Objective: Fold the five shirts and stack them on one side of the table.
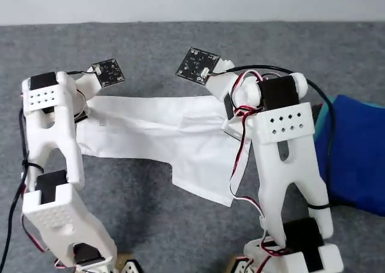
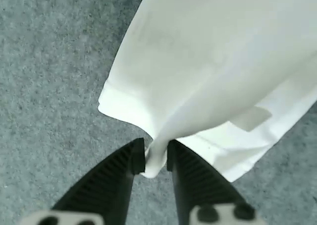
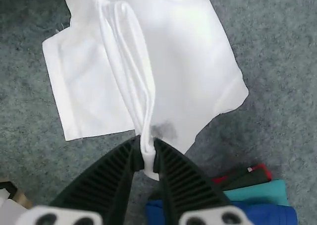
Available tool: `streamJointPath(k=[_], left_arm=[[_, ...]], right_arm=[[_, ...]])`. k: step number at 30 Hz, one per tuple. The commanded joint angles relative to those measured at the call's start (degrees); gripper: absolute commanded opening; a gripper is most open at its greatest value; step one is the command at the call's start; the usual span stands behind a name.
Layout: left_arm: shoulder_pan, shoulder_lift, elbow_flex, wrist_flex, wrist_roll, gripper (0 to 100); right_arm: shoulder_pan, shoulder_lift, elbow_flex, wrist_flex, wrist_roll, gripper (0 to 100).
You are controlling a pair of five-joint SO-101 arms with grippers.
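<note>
Cloth between both grippers: left gripper (image 2: 151, 158) slightly open around a fold of the white shirt (image 1: 174, 134), right gripper clamped tight on another, stretched between them; open grey table (image 1: 150, 225) around, blue shirt (image 1: 355, 159) at the right edge.

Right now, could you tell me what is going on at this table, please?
The two arms have one white shirt between them. The left gripper is slightly open around one edge of it, and the right gripper pinches a bunched fold at the opposite side. The rest of the shirt lies partly spread on the grey table. A blue shirt tops a pile beside the right arm.
</note>
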Motion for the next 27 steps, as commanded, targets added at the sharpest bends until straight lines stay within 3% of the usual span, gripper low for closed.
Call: streamJointPath(k=[1,5,11,14,19,22,27], left_arm=[[-0.88,-6.07,-0.66,0.97,-0.26,9],[-0.88,-13.98,-0.66,4.13,-0.18,12],[-0.62,-20.84,-0.4,-0.18,5.63,14],[0.18,-18.29,-0.13,-5.89,11.52,14],[3.69,-8.18,-0.04,-12.4,21.45,5],[5.89,-1.93,-0.13,-12.75,21.8,2],[6.15,6.77,-2.24,-12.75,23.82,2]], right_arm=[[0.04,-5.05,-1.32,2.33,-0.62,16.1],[-0.13,-8.57,-2.81,2.24,-6.51,31.8],[0.4,-8.57,-2.46,-3.47,-8.62,33.1],[0.57,-5.67,0.26,-11.3,-8.62,26.8],[0.57,6.64,2.2,-23.43,-8.62,0.2],[0.57,15.6,0.62,-27.21,-10.29,4.1],[0.66,28.53,-5.98,-28.88,-15.56,1.1]])
